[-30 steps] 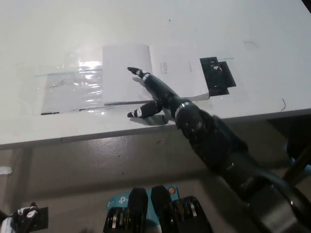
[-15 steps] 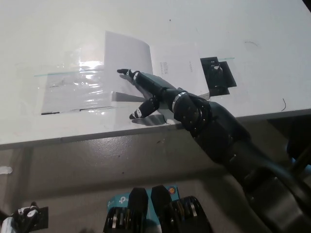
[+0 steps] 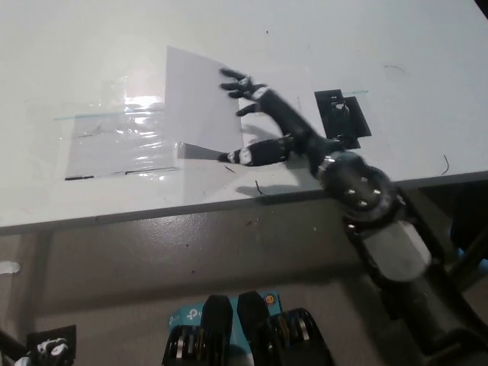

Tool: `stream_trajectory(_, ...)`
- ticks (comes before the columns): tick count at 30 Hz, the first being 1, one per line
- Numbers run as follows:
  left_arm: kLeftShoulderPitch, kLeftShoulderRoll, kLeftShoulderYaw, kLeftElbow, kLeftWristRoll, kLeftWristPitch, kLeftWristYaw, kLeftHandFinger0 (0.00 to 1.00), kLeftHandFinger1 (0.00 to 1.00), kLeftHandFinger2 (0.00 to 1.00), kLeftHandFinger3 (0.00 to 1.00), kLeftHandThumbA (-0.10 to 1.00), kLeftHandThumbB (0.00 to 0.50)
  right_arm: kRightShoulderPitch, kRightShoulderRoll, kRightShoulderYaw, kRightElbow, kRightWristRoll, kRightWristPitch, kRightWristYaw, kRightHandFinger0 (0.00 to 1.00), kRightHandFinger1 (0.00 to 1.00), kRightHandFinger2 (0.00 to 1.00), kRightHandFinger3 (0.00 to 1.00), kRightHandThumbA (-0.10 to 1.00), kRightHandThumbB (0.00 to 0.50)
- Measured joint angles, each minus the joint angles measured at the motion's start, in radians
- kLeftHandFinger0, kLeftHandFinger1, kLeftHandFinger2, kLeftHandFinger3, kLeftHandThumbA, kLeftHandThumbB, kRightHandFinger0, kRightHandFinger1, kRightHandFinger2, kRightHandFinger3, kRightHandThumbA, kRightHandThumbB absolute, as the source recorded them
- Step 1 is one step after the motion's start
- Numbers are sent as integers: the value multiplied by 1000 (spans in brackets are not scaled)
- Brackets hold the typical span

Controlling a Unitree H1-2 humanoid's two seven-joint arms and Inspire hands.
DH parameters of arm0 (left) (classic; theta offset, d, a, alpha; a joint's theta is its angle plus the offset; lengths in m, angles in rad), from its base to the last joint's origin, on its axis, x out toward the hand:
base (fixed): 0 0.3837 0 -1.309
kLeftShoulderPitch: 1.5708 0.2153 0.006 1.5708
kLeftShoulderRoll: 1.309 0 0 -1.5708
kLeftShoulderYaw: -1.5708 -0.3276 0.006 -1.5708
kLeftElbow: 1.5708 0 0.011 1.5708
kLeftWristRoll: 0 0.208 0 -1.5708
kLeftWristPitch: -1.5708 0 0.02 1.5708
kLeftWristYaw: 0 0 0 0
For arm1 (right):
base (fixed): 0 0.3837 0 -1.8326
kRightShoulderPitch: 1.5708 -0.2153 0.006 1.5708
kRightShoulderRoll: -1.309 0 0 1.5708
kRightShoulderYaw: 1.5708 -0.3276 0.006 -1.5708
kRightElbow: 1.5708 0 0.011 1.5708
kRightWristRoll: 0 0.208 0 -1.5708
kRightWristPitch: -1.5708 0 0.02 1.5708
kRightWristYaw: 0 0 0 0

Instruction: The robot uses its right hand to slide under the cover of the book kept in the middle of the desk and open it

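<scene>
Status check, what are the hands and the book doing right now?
Right hand open, fingers spread in front of the lifted cover. Book partly open on the desk. Left hand low at bottom left. Nothing in the way.

The raised cover stands clear of the right hand, with bare desk beyond it.

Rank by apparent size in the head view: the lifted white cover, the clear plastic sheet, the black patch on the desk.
1. Plastic sheet, though its faint edges make this slightly unsure.
2. Cover, a close second.
3. Black patch, clearly smallest.
</scene>
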State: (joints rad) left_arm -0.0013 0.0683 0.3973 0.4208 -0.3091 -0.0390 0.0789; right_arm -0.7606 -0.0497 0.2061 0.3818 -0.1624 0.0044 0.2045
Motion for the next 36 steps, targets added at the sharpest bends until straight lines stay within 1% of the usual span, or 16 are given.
stream_trajectory(1, 2, -1, 0, 1, 0, 0, 0, 768, 711, 735, 774, 765, 215, 14, 0, -23, -34, 15, 17, 1, 675, 848, 883, 1000, 1000, 260)
stream_trajectory(2, 4, -1, 0, 3, 0, 0, 0, 766, 713, 738, 772, 767, 213, 29, -1, -48, -74, 32, 34, 3, 667, 826, 877, 1000, 1000, 284)
stream_trajectory(4, 8, -2, 0, 5, -1, 0, 0, 809, 751, 775, 806, 799, 210, 53, -3, -96, -145, 70, 69, 4, 711, 834, 861, 981, 1000, 301)
stream_trajectory(7, 18, -3, 1, 6, -2, 0, 0, 820, 757, 775, 813, 806, 194, 93, -13, -179, -248, 129, 119, 4, 712, 849, 888, 1000, 1000, 248)
stream_trajectory(8, 21, -3, 2, 6, -2, 0, 0, 818, 754, 765, 805, 803, 190, 111, -17, -213, -280, 150, 133, 4, 707, 862, 917, 1000, 1000, 270)
stream_trajectory(11, 31, -5, 3, 6, -4, -1, 0, 818, 753, 760, 801, 803, 191, 153, -27, -289, -334, 205, 168, 4, 704, 839, 890, 1000, 1000, 249)
stream_trajectory(12, 34, -6, 4, 7, -4, -1, 0, 812, 751, 760, 800, 810, 184, 172, -30, -318, -351, 225, 181, 4, 704, 832, 881, 1000, 1000, 275)
stream_trajectory(14, 40, -9, 6, 7, -5, -2, 0, 813, 753, 769, 804, 828, 183, 202, -32, -371, -382, 266, 207, 3, 720, 833, 873, 1000, 1000, 286)
stream_trajectory(15, 42, -12, 7, 7, -5, -2, 0, 811, 748, 763, 797, 817, 184, 219, -32, -397, -397, 287, 221, 2, 743, 844, 875, 1000, 1000, 286)
stream_trajectory(17, 45, -18, 11, 7, -6, -2, 0, 811, 758, 779, 798, 807, 181, 252, -31, -442, -420, 324, 243, 0, 716, 826, 889, 1000, 1000, 276)
stream_trajectory(20, 49, -25, 17, 9, -7, -3, 0, 797, 753, 781, 795, 818, 180, 296, -27, -505, -435, 378, 266, -3, 717, 842, 917, 1000, 1000, 275)
stream_trajectory(22, 51, -30, 22, 10, -7, -3, 0, 796, 754, 784, 807, 832, 184, 325, -24, -548, -438, 419, 279, -6, 722, 817, 882, 1000, 1000, 289)
stream_trajectory(23, 52, -32, 24, 10, -7, -3, 0, 785, 745, 764, 793, 823, 195, 341, -19, -571, -438, 438, 284, -8, 761, 855, 905, 1000, 1000, 281)
stream_trajectory(28, 52, -35, 38, 10, -8, -3, 0, 782, 745, 768, 802, 846, 197, 424, 17, -672, -436, 533, 300, -19, 775, 876, 957, 1000, 1000, 255)
stream_trajectory(32, 53, -35, 50, 11, -9, -4, 0, 785, 751, 780, 810, 857, 201, 476, 52, -739, -429, 605, 305, -29, 724, 845, 925, 1000, 1000, 275)
stream_trajectory(36, 56, -38, 54, 11, -14, -15, -1, 800, 760, 781, 816, 861, 193, 524, 94, -800, -410, 680, 305, -46, 754, 854, 944, 1000, 1000, 244)
